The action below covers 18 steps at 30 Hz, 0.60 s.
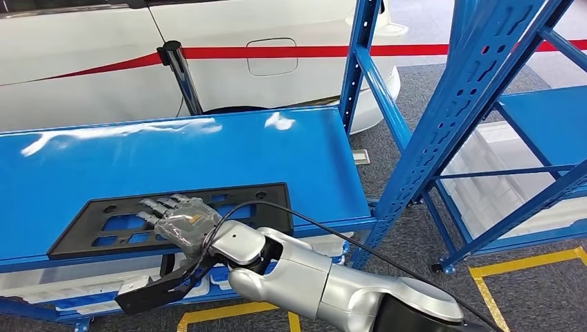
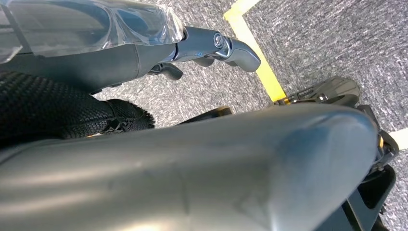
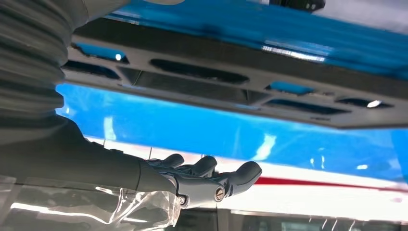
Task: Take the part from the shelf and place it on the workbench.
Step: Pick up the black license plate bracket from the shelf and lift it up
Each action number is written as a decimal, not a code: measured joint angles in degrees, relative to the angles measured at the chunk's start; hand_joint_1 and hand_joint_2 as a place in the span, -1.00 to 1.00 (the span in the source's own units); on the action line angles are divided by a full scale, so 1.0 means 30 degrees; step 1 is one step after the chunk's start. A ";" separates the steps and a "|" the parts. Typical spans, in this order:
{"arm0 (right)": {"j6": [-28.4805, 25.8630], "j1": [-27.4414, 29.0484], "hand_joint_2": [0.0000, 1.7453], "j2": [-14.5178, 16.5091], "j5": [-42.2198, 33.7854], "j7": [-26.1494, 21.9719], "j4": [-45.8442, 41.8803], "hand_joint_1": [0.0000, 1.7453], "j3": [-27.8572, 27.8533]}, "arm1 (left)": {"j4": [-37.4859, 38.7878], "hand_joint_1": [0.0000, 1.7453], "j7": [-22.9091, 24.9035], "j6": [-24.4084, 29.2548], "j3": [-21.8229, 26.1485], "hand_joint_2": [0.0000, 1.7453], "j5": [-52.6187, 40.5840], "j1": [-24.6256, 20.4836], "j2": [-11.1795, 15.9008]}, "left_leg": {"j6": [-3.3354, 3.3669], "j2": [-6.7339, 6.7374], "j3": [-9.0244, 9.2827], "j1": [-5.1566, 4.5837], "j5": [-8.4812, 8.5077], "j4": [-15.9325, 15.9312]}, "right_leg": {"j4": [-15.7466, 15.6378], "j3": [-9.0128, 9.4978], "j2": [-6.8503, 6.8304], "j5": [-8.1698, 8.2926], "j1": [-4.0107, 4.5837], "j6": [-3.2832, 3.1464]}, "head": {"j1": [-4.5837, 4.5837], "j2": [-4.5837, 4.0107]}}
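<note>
A flat black part (image 1: 256,200) with several cut-outs lies near the front edge of the blue shelf board (image 1: 208,149). My right hand (image 1: 176,218) reaches across from the lower right and is spread flat over the part's left-middle area, holding nothing. In the right wrist view its fingers (image 3: 211,178) are stretched out, with the part (image 3: 240,67) just beyond them; whether they touch it cannot be told. My left hand (image 2: 211,45) hangs by my body above the floor, fingers loosely extended and holding nothing.
Blue perforated shelf uprights (image 1: 443,138) stand right of the board, with a second blue rack (image 1: 540,117) beyond. White bins (image 1: 491,180) sit low under the racks. A white car (image 1: 242,48) is behind a red barrier belt. Yellow tape (image 1: 526,263) marks the grey floor.
</note>
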 joint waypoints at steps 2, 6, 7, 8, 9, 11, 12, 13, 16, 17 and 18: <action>0.0229 0.0008 1.00 0.0000 -0.0191 0.0033 0.0055 -1.00 0.0064 | 0.0000 -1.00 -0.0005 -0.0024 0.0002 -1.00 -0.0004 -0.0002 0.0000 | 0.0031 0.0000 0.0001 -0.0011 -0.0013 0.0006 | -0.0039 0.0017 0.0000 0.0009 -0.0020 0.0163 | 0.0000 0.0000; 0.0357 0.0055 1.00 0.0000 -0.0431 0.0051 0.0308 -1.00 0.0197 | 0.0000 -1.00 -0.0005 -0.0029 0.0004 -1.00 -0.0004 -0.0004 0.0000 | 0.0046 0.0002 0.0008 -0.0021 -0.0017 0.0010 | -0.0058 0.0027 -0.0004 0.0017 -0.0079 0.0341 | 0.0000 0.0000; 0.0362 0.0070 1.00 0.0000 -0.0495 0.0047 0.0399 -1.00 0.0218 | 0.0000 -1.00 -0.0009 -0.0029 0.0005 -1.00 -0.0002 -0.0004 0.0000 | 0.0047 0.0003 0.0010 -0.0020 -0.0016 0.0010 | -0.0058 0.0027 -0.0005 0.0019 -0.0081 0.0344 | 0.0000 0.0000; 0.0368 0.0086 1.00 0.0002 -0.0581 0.0036 0.0499 -1.00 0.0237 | 0.0000 -1.00 -0.0015 -0.0029 0.0009 -1.00 0.0002 -0.0004 0.0000 | 0.0047 0.0004 0.0013 -0.0019 -0.0015 0.0010 | -0.0058 0.0028 -0.0006 0.0021 -0.0076 0.0346 | 0.0000 0.0000; 0.0371 0.0100 1.00 0.0004 -0.0654 0.0024 0.0606 -1.00 0.0251 | 0.0000 -1.00 -0.0020 -0.0029 0.0011 -1.00 0.0005 -0.0005 0.0000 | 0.0047 0.0005 0.0016 -0.0015 -0.0013 0.0009 | -0.0057 0.0028 -0.0007 0.0021 -0.0063 0.0346 | 0.0000 0.0000; 0.0369 0.0124 1.00 0.0013 -0.0805 0.0002 0.0823 -1.00 0.0266 | 0.0000 -1.00 -0.0031 -0.0029 0.0020 -1.00 0.0011 -0.0004 0.0000 | 0.0041 0.0006 0.0023 -0.0002 -0.0006 0.0006 | -0.0055 0.0030 -0.0008 0.0022 -0.0040 0.0346 | 0.0000 0.0000; 0.0364 0.0130 1.00 0.0018 -0.0874 -0.0002 0.0927 -1.00 0.0269 | 0.0000 -1.00 -0.0038 -0.0029 0.0026 -1.00 0.0016 -0.0003 0.0000 | 0.0036 0.0006 0.0026 0.0007 -0.0002 0.0003 | -0.0054 0.0030 -0.0009 0.0023 -0.0029 0.0346 | 0.0000 0.0000; 0.0351 0.0132 1.00 0.0024 -0.0969 -0.0004 0.1027 -1.00 0.0271 | 0.0000 -1.00 -0.0053 -0.0029 0.0031 -1.00 0.0024 -0.0002 0.0000 | 0.0031 0.0007 0.0028 0.0019 0.0001 0.0001 | -0.0053 0.0030 -0.0009 0.0023 -0.0017 0.0345 | 0.0000 0.0000; 0.0302 0.0134 1.00 0.0031 -0.1264 -0.0006 0.1270 -1.00 0.0273 | 0.0000 -1.00 -0.0137 -0.0029 0.0038 -1.00 0.0082 0.0005 0.0000 | 0.0026 0.0007 0.0031 0.0050 0.0005 -0.0003 | -0.0051 0.0031 -0.0010 0.0024 0.0017 0.0344 | 0.0000 0.0000; 0.0289 0.0135 1.00 0.0033 -0.1333 -0.0004 0.1332 -1.00 0.0273 | 0.0000 -1.00 -0.0171 -0.0029 0.0040 -1.00 0.0104 0.0011 0.0000 | 0.0026 0.0007 0.0032 0.0057 0.0005 -0.0004 | -0.0051 0.0031 -0.0010 0.0024 0.0023 0.0343 | 0.0000 0.0000; 0.0276 0.0135 1.00 0.0035 -0.1408 -0.0002 0.1386 -1.00 0.0273 | 0.0000 -1.00 -0.0208 -0.0029 0.0042 -1.00 0.0122 0.0017 0.0000 | 0.0025 0.0007 0.0032 0.0062 0.0005 -0.0006 | -0.0050 0.0030 -0.0010 0.0023 0.0028 0.0343 | -0.0002 0.0000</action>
